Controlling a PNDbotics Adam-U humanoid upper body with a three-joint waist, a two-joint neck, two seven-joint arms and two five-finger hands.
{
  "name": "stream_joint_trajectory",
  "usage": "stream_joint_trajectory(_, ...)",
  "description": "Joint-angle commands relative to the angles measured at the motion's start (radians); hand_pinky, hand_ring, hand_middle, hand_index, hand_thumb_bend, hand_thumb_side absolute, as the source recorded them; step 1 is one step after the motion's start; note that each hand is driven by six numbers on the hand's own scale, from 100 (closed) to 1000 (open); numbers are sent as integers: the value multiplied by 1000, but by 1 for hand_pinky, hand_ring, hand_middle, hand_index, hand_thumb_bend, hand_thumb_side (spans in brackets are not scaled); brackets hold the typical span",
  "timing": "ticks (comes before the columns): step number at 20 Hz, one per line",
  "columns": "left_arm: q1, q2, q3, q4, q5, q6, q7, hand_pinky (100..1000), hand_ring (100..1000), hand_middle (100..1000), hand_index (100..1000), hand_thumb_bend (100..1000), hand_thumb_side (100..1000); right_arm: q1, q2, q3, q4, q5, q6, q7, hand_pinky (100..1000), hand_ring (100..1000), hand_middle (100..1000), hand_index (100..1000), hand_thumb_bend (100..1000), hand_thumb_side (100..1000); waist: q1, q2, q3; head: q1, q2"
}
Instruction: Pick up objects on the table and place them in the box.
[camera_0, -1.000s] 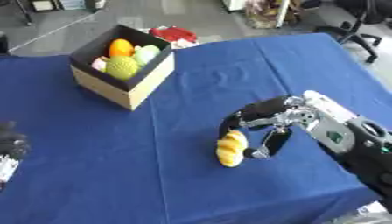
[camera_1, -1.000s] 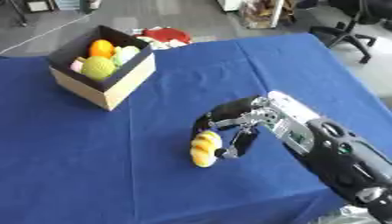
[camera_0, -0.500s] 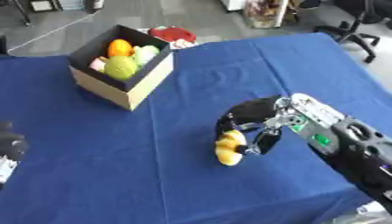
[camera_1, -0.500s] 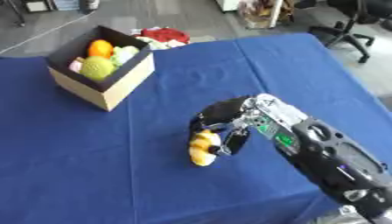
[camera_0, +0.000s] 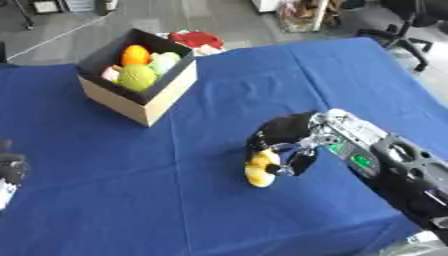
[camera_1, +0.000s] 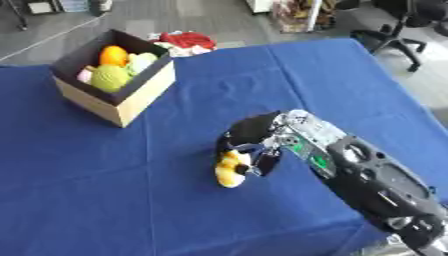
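Note:
A small yellow and orange object (camera_0: 259, 171) with a pale patch shows against the blue table (camera_0: 219, 105) right of centre. My right hand (camera_0: 285, 139) arches over it, fingers curled down round its top and thumb at its right side. Whether it is off the cloth I cannot tell. The cardboard box (camera_0: 140, 84) stands at the back left, black inside, holding an orange ball (camera_0: 134, 54), a green fuzzy ball (camera_0: 136, 77), a pale green piece and something pink. My left hand (camera_0: 10, 170) shows only as a dark shape at the lower left edge.
A red and white thing (camera_0: 199, 41) lies on the floor behind the box. An office chair (camera_0: 408, 20) stands beyond the table's far right corner. The table's front right corner drops off beside my right forearm (camera_0: 404, 170).
My right hand has closed in over the yellow object, fingers now wrapped round its top. The object has stayed about where it was. The left hand has not moved.

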Motion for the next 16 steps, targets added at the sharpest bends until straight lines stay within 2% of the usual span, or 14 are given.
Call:
stream_joint_trajectory(1,-11,12,5,-21,3,0,3,785,667,641,846,430,506,-20,-18,-18,1,36,13,-99,817,674,542,517,235,100,-9,-11,0,-1,4)
stream_joint_trajectory(5,-10,12,5,-21,4,1,4,785,667,641,846,425,509,-37,-15,-32,3,51,29,-201,776,585,453,443,214,100,-11,-12,-1,0,4)
stream_joint_trajectory(9,-8,12,6,-22,5,2,6,785,668,642,846,422,510,-86,-9,-54,6,7,51,-245,769,561,426,427,201,100,-11,-14,1,3,4)
stream_joint_trajectory(13,-5,10,6,-21,6,2,7,785,668,642,846,419,512,-224,23,-77,22,-59,84,-251,768,540,402,419,200,100,-9,-20,4,6,4)
stream_joint_trajectory(16,-1,4,2,-20,9,2,4,785,669,642,846,419,512,-367,85,-87,117,-86,112,-275,769,529,386,416,200,100,1,-26,12,7,4)
